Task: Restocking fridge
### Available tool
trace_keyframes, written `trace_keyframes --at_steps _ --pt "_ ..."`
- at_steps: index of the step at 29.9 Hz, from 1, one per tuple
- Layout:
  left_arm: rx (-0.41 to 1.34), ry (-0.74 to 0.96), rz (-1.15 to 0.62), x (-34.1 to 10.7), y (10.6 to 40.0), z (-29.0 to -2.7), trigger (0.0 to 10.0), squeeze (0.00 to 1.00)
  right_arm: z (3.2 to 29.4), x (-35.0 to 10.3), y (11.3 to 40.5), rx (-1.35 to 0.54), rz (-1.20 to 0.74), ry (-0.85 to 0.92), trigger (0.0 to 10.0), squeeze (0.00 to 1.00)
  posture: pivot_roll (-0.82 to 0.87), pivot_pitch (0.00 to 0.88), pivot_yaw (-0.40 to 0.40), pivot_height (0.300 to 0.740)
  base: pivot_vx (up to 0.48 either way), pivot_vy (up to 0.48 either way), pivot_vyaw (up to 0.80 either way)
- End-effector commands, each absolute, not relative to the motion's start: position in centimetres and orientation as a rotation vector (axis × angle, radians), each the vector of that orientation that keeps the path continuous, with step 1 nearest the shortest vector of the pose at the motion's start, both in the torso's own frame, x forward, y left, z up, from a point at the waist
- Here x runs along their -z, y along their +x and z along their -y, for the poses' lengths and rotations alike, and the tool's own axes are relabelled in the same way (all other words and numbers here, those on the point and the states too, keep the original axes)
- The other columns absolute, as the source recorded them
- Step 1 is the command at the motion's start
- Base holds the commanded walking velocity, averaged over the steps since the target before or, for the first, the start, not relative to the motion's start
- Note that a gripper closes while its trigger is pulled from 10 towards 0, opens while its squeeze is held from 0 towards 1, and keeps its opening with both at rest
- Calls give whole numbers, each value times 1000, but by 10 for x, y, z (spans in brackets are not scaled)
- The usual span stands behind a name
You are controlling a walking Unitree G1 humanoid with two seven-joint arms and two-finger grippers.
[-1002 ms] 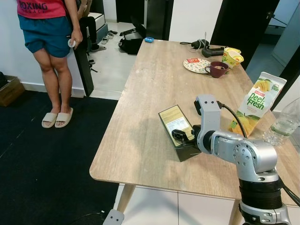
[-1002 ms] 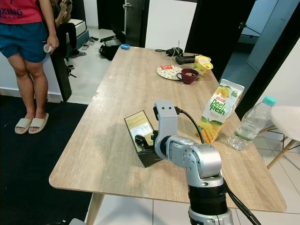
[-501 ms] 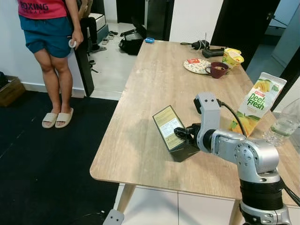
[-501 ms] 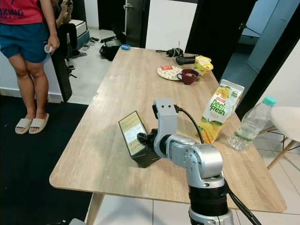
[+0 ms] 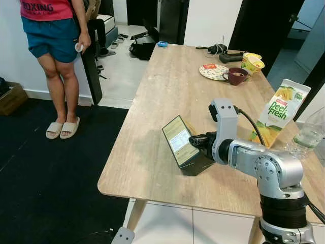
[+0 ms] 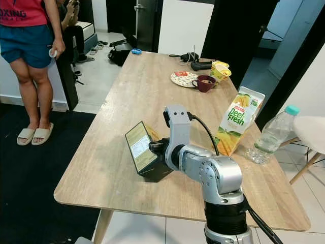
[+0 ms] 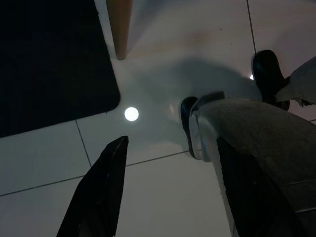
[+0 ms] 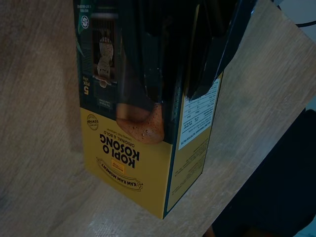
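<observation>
right gripper (image 5: 195,141) clamps tilted coffee box (image 5: 179,142) on table (image 5: 167,86).

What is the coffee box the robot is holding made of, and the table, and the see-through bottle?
The coffee box in the right tool looks like printed cardboard: sharp folded edges and glossy yellow print. The table seems to be pale wood or a wood-look top, with grain lines and a matte finish. The bottle looks like clear thin plastic with a teal cap.

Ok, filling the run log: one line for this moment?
right gripper: shut on coffee box | box: tilted on table | left gripper: open, idle
</observation>
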State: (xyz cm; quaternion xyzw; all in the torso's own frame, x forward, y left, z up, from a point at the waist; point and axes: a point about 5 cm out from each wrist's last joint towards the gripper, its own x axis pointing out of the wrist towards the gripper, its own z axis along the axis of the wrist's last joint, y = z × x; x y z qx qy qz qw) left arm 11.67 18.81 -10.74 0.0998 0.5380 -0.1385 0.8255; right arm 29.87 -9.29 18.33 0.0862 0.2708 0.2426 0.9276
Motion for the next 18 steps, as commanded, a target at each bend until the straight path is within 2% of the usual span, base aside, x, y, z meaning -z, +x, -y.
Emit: trace_keyframes --at_steps 1,3,4,5,6,16,18 --pt "373 160 -1249 118 87 -166 10000 0 96 -171 295 -479 -624 172 10000 0 -4 0 -149 740 0 0 0" --pt "372 162 -1248 117 87 -166 10000 0 95 -172 296 -482 -615 176 10000 0 -4 0 -149 740 0 0 0" --pt "372 162 -1248 117 87 -166 10000 0 95 -172 296 -484 -613 178 4235 0 -4 0 -149 740 0 0 0" --pt "372 162 -1248 117 87 -166 10000 0 95 -172 296 -484 -613 178 4235 0 -4 0 -149 740 0 0 0" --pt "372 162 -1248 117 87 -166 10000 0 95 -172 297 -485 -609 178 0 0 0 0 -152 740 0 0 0" --pt "371 162 -1246 117 87 -166 10000 0 93 -175 298 -492 -587 195 196 0 0 0 -150 740 0 0 0" --pt "372 161 -1246 117 87 -166 10000 0 90 -182 300 -511 -538 240 1843 0 0 0 -149 740 0 0 0"
